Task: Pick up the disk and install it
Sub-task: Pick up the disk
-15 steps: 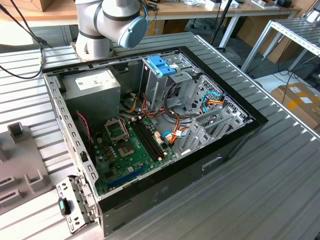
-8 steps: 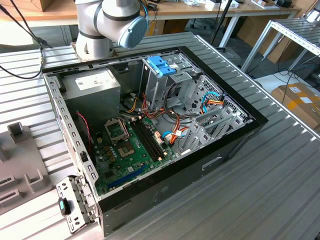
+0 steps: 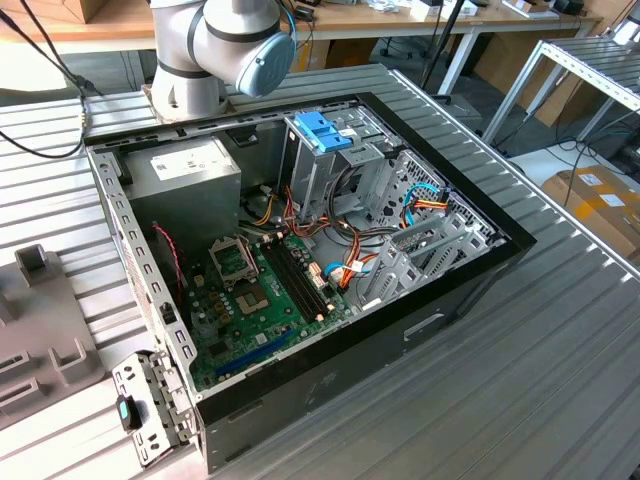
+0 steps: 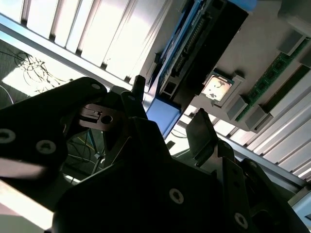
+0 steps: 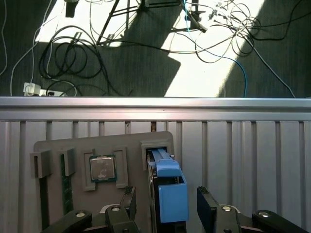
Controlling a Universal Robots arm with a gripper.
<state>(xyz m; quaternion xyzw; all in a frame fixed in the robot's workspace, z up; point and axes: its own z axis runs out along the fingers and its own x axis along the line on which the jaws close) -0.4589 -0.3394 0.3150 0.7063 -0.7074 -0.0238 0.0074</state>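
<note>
Currently the hand point(image 5: 166, 193) is part open, 1 finger point(image 5: 127, 200) on each side of the disk point(image 5: 164, 162), with a visible gap on both sides, so nothing is gripped. Disk stands on edge in a slot of the grey tray point(image 5: 53, 145), blue side rail facing the first wrist camera. Same tray holds a processor chip point(image 5: 102, 168) in a square pocket next to the disk and a green memory stick point(image 5: 63, 187) in a narrow slot further along. Second wrist view agrees: hand point(image 4: 168, 99) straddles the disk point(image 4: 206, 41), seen edge-on, chip point(image 4: 216, 87) beside it. Tray sits on the ribbed metal worktop point(image 5: 243, 145) near its edge, with cables point(image 5: 63, 58) on the floor point(image 5: 146, 63) beyond. Exterior view: open computer case point(image 3: 330, 370) lies on the worktop point(image 3: 520, 380), arm base point(image 3: 215, 45) at its far side, tray point(image 3: 40, 340) to the exterior view's left of the case.
</note>
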